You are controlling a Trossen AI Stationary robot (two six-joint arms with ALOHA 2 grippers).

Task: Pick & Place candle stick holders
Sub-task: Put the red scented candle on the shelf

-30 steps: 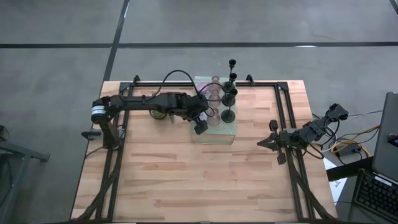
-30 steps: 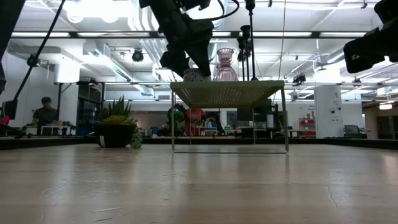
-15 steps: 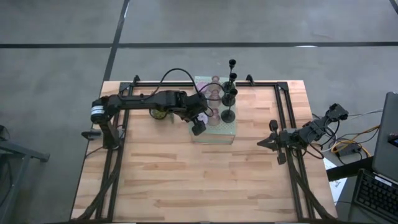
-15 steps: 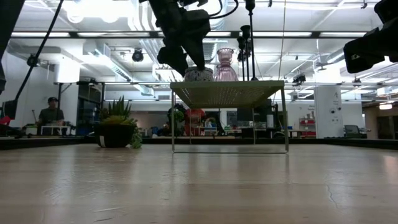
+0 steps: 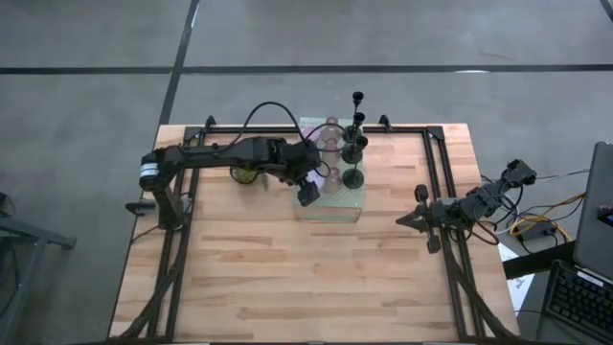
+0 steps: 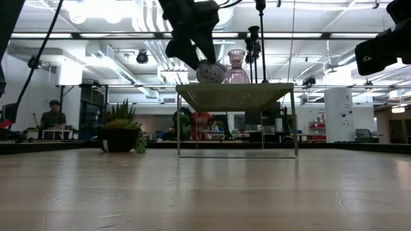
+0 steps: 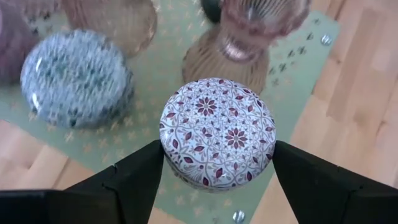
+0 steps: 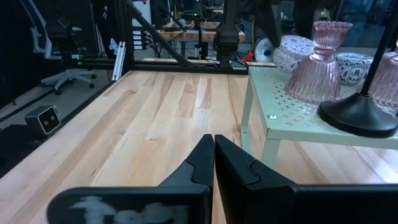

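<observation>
left pincer [image 7: 217, 163]: patterned round holder [image 7: 217, 132] is held by its sides | smooth, breakable, may slip | right pincer [image 8: 214, 144]: closed, holding nothing

L fingers [image 7: 140, 180] clamped; R arm parked, fingers [image 8: 205, 163] closed.

You have a round holder [image 7: 217, 133] patterned in white with dark red and blue floral mosaic between the black fingers [image 7: 134, 180] of the left pincer [image 7: 217, 180]. A second round holder [image 7: 76, 78] shows a pale blue-grey lattice pattern. The glass holder [image 7: 235, 43] is translucent pink and ribbed. The perforated stand [image 8: 311, 121] is pale green. The slim-stemmed holder [image 8: 359, 112] is black. Your surface [image 5: 287, 268] is light wood planking.
</observation>
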